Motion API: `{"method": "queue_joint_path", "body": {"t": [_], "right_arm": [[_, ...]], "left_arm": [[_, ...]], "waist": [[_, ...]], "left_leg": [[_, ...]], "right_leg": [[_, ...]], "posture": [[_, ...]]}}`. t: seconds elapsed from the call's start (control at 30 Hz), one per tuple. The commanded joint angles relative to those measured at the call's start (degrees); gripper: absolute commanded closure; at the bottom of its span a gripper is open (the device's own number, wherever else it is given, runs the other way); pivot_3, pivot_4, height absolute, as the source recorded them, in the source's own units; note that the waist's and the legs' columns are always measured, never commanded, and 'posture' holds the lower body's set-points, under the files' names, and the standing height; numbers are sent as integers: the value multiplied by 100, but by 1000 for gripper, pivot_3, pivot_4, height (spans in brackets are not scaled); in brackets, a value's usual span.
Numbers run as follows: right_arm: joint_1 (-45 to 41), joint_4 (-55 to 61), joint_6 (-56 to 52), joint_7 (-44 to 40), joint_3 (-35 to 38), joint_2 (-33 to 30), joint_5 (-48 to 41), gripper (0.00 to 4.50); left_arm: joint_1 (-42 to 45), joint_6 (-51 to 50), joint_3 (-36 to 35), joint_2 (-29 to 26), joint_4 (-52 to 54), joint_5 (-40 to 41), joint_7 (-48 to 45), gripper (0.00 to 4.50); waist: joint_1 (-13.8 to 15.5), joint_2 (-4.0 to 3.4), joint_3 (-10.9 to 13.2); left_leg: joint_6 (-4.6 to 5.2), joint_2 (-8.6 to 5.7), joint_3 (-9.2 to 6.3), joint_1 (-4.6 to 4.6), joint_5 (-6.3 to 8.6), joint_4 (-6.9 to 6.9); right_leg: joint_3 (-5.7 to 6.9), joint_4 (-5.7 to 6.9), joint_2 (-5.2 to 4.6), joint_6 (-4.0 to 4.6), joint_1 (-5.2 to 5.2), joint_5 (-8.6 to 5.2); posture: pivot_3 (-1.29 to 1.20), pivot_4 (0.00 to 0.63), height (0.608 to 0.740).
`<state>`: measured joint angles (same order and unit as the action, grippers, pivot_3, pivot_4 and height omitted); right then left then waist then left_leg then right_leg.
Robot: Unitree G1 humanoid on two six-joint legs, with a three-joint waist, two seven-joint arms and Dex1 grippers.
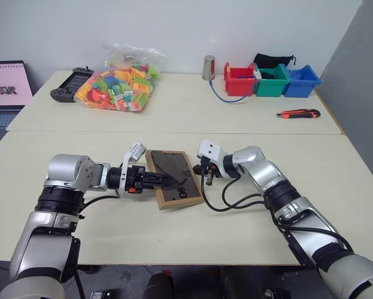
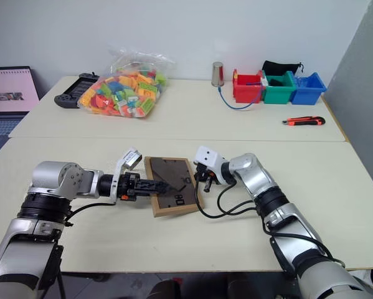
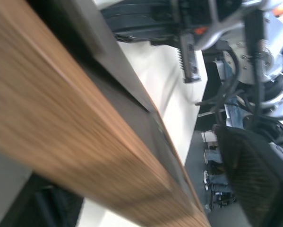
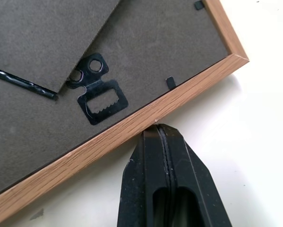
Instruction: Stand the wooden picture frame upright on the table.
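Note:
The wooden picture frame (image 1: 169, 163) is tilted, its left side raised off the table (image 1: 174, 249), with its dark back panel and black hanger (image 4: 102, 100) facing up. My left gripper (image 1: 174, 182) reaches in from the frame's left side. One black finger stretches over the back panel and the wood edge (image 3: 84, 142) runs between the fingers. The textured pad (image 3: 254, 175) stands apart from the wood, so the gripper is open. My right gripper (image 4: 158, 130) is shut, with its tips against the frame's right wooden edge (image 1: 197, 169).
At the back stand a bag of coloured bricks (image 1: 121, 84), a game controller (image 1: 71, 84), a laptop (image 1: 5, 87), a metal cup (image 1: 208, 67) and red, green and blue bins (image 1: 270, 81). An orange box cutter (image 1: 298, 113) lies on the right.

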<state>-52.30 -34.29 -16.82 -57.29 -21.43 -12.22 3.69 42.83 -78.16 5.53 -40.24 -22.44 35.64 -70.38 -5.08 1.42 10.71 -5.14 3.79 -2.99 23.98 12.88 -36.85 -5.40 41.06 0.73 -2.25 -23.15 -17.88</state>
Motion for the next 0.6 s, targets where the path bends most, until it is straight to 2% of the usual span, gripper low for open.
{"method": "queue_joint_path", "body": {"t": [0.03, 0.37, 0.6], "right_arm": [[-46, 429, -73, -58, 75, 64, -102, 4500], [-102, 379, -115, -27, 136, 31, -121, 4500], [-116, 337, -85, 4, 165, 19, -121, 4500]], "left_arm": [[71, 71, -135, -2, 104, 97, 42, 1360], [98, 1, -193, -99, 144, 240, -5, 3208], [80, 18, -227, -122, 240, 317, 67, 3282]], "waist": [[-4, 0, 0], [-1, 0, 0], [0, 0, 0]], "left_leg": [[0, 0, 0, -1, 0, 0], [0, 0, -1, 0, 0, 1], [0, 0, 0, 0, 0, 1]], "right_leg": [[0, 0, 0, 0, 0, 0], [1, 0, 0, 0, 0, 0], [0, 0, 0, 0, 0, 0]], "posture": [[0, 150, 740], [0, 150, 740], [0, 150, 740]]}}
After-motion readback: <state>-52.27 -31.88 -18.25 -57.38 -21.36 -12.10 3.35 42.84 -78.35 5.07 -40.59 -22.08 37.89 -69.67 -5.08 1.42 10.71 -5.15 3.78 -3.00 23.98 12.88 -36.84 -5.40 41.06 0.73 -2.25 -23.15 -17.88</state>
